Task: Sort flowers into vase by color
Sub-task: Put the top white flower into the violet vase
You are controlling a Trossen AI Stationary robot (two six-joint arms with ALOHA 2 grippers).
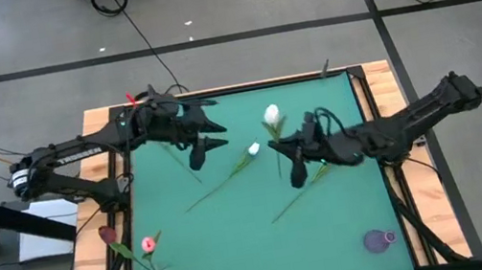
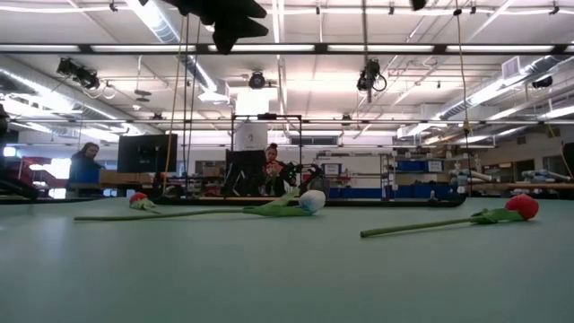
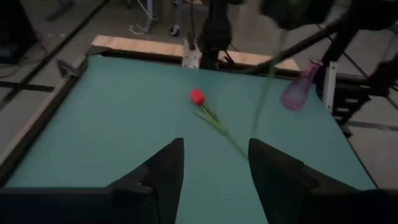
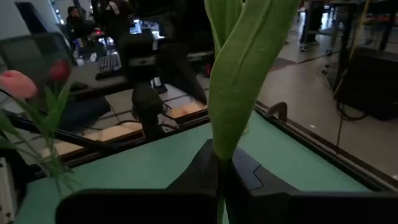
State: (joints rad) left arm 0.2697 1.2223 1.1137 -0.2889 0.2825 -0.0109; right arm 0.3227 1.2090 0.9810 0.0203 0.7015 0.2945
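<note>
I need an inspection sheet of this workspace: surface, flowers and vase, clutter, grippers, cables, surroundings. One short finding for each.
Surface: green mat on a wood-edged table, flat.
Job's things: white tulip held up by its stem; second white tulip lying mid-mat; red tulip lying on the mat; pink and dark red tulips in a group at the mat's near-left corner; purple vase at the near-right corner, no flower in it.
Clutter: nothing seen.
Grippers: left gripper open, above the mat's far-left part; right gripper shut on the white tulip's stem.
Cables: black cable across the floor behind the table.
Surroundings: workshop; people seated far behind.
</note>
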